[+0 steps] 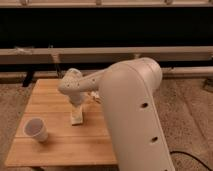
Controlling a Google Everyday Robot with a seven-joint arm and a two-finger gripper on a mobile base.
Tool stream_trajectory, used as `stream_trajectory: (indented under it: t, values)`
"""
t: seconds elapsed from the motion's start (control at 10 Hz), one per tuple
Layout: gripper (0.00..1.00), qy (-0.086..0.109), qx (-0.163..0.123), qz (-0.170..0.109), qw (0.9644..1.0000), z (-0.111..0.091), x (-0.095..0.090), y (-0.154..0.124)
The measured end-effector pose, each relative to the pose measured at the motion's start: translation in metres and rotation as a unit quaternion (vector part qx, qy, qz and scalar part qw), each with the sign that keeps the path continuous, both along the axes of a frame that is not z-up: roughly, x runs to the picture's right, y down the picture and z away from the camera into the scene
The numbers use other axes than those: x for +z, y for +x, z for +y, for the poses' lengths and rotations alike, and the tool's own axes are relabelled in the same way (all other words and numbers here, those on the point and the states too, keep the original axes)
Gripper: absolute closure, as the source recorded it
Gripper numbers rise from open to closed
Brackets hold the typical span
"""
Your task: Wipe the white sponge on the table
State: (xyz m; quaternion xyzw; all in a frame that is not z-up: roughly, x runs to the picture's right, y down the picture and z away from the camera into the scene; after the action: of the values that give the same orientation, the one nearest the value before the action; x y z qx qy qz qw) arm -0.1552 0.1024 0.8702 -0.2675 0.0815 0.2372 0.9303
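Note:
A white sponge (77, 119) lies on the wooden table (55, 145) near its middle. My gripper (76, 111) comes down from above, right over the sponge and against its top. The white arm (130, 110) fills the right of the camera view and hides the table's right part.
A white paper cup (36, 129) stands on the table at the front left, left of the sponge. A rail and dark wall run behind the table. Carpet floor surrounds the table.

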Motion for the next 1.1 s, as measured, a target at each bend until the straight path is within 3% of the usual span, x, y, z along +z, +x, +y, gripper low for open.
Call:
stream_trajectory:
  t: [0.8,0.9,1.1]
  values:
    - [0.17,-0.039,-0.027,-0.023,0.9986,0.023,0.020,-0.037]
    - [0.22,-0.043,-0.030,-0.023,0.9984,0.026,0.022,-0.040]
    - [0.42,-0.051,-0.036,-0.022,0.9978,0.033,0.026,-0.046]
